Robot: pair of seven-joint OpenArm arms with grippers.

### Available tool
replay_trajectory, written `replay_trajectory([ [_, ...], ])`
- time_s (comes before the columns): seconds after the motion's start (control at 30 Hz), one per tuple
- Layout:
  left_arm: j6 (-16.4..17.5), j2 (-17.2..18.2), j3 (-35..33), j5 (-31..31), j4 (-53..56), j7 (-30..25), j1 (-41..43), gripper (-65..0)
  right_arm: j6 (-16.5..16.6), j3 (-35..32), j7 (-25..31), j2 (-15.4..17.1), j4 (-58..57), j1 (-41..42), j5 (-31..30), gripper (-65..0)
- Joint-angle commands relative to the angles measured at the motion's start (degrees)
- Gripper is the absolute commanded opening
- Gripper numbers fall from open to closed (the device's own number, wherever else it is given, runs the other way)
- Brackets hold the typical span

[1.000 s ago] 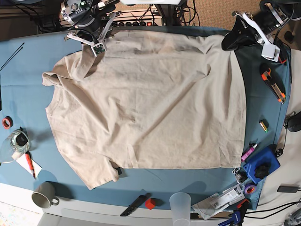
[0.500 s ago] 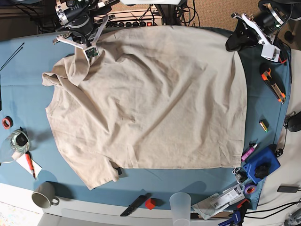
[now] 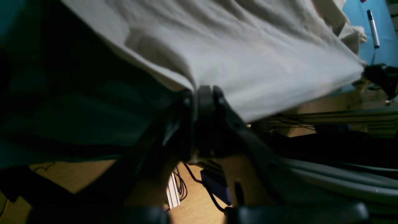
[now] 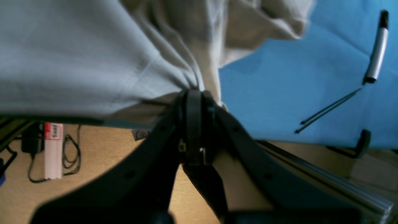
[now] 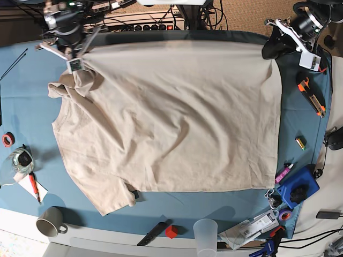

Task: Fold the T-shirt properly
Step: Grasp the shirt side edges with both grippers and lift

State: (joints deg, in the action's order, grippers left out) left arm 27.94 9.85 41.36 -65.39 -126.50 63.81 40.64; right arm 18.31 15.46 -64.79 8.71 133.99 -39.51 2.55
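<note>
The beige T-shirt (image 5: 171, 118) lies spread on the blue tablecloth (image 5: 32, 80), with its far edge stretched straight between both grippers. At the far left of the base view, my right gripper (image 5: 75, 64) is shut on a bunched corner near the sleeve. The right wrist view shows its jaws (image 4: 194, 95) pinching the gathered T-shirt (image 4: 77, 53). My left gripper (image 5: 269, 52) at the far right is shut on the other far corner. In the left wrist view it (image 3: 199, 93) clamps the T-shirt (image 3: 248, 53), which is lifted off the table there.
An orange utility knife (image 5: 311, 96), a small battery (image 5: 300, 142) and a blue box (image 5: 297, 187) lie along the right edge. A mug (image 5: 51, 221), a plastic cup (image 5: 205, 233) and a red cube (image 5: 171, 231) sit in front. A marker (image 4: 376, 53) lies beside the right gripper.
My right gripper has shut on the shirt's far corner and pulled it left, which drew the far edge taut and smoothed the wrinkles. The left gripper has kept its hold and barely moved.
</note>
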Motion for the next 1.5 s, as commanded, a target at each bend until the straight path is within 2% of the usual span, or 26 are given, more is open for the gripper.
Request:
replay_trajectory([
  [0.0, 0.2, 0.5, 0.4, -0.6, -0.9, -1.3, 0.5, -65.0, 0.1, 2.6, 0.8, 0.5, 1.0, -0.2, 0.1, -65.0],
  [0.1, 0.2, 0.5, 0.4, -0.6, -0.9, -1.3, 0.5, -65.0, 3.6, 7.3, 0.7, 0.5, 1.0, -0.2, -7.1, -65.0],
  [0.2, 0.2, 0.5, 0.4, 0.0, -0.9, -1.2, 0.5, -65.0, 5.8, 9.2, -0.2, 0.5, 1.0, -0.2, -11.5, -65.0],
  [0.43, 0.0, 0.5, 0.4, 9.3, -0.9, -1.3, 0.5, -65.0, 6.2, 9.4, 1.4, 1.0, 1.0, -0.2, -12.0, -65.0],
  [0.47, -1.2, 0.5, 0.4, 11.3, -0.9, -1.3, 0.5, -65.0, 6.2, 9.4, 2.0, 1.6, 1.0, -0.2, -12.0, -65.0],
  [0.57, -7.7, 0.5, 0.4, 18.8, -0.9, -1.3, 0.5, -65.0, 6.2, 9.4, 3.0, 3.8, -3.0, -0.2, -12.0, -65.0],
  [0.63, -9.6, 0.5, 0.4, 22.2, -0.9, -1.3, 0.5, -65.0, 6.1, 9.4, 4.1, 5.4, -6.9, -0.1, -12.0, -65.0],
  [0.77, -10.1, 0.5, 0.4, 22.5, -0.9, -1.3, 0.5, -65.0, 6.1, 9.4, 3.3, 7.2, -10.0, 1.5, -12.2, -65.0],
  [0.87, -10.1, 0.5, 0.4, 22.5, -0.9, -1.3, 0.5, -65.0, 6.3, 9.4, 3.1, 7.4, -9.9, 2.5, -13.3, -65.0],
  [1.0, -10.1, 0.5, 0.4, 22.0, -0.9, -1.4, 0.5, -65.0, 7.9, 9.4, 3.2, 7.3, -9.9, 2.5, -18.5, -65.0],
  [1.13, -10.1, 0.5, 0.4, 21.0, -0.9, -1.7, 0.5, -65.0, 7.9, 10.4, 3.2, 7.3, -9.9, 3.3, -17.9, -65.0],
  [1.27, -10.1, 0.5, 0.4, 21.0, -0.9, -1.7, 0.5, -65.0, 7.9, 15.6, 3.3, 7.4, -9.9, 6.1, -18.2, -65.0],
  [1.33, -10.1, 0.5, 0.4, 21.0, -0.9, -1.7, 0.5, -65.0, 9.1, 19.1, 3.1, 7.4, -9.9, 7.6, -19.6, -65.0],
  [1.47, -10.1, 0.5, 0.4, 21.0, -0.9, -1.7, 0.5, -65.0, 13.1, 25.2, -1.4, 7.4, -9.9, 10.5, -28.6, -65.0],
])
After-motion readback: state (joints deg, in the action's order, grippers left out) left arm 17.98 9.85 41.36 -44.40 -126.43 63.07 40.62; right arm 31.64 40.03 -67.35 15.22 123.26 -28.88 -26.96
